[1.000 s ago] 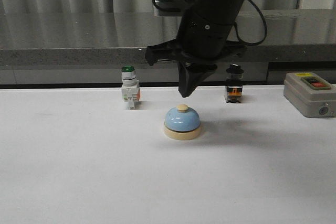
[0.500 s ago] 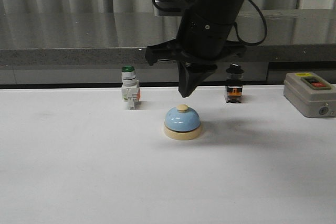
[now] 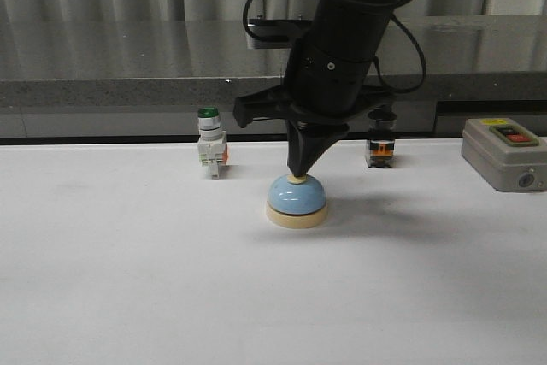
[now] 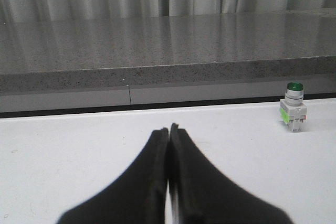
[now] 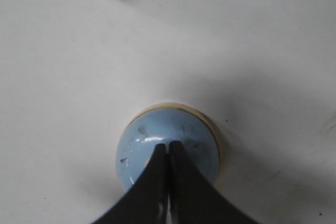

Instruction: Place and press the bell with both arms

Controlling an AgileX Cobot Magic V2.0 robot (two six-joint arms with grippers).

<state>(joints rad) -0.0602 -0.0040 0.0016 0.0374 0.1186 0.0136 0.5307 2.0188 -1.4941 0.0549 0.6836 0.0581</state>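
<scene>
The bell point(image 3: 297, 199), a light-blue dome on a cream base, stands on the white table in the middle of the front view. My right gripper point(image 3: 297, 173) is shut and points straight down, its tip touching the cream button on top. In the right wrist view the shut gripper point(image 5: 168, 145) covers the button, with the blue dome point(image 5: 142, 148) around it. My left gripper point(image 4: 169, 128) is shut and empty, high over the table far from the bell. It does not show in the front view.
A green-capped white push-button switch point(image 3: 210, 151) stands back left of the bell and shows in the left wrist view point(image 4: 294, 107). A small black switch point(image 3: 380, 144) stands back right. A grey box with red and black buttons point(image 3: 506, 153) sits at the right edge. A grey counter runs behind.
My right gripper has come straight down from a little above the bell until its tip touches the button. The bell has not moved.
</scene>
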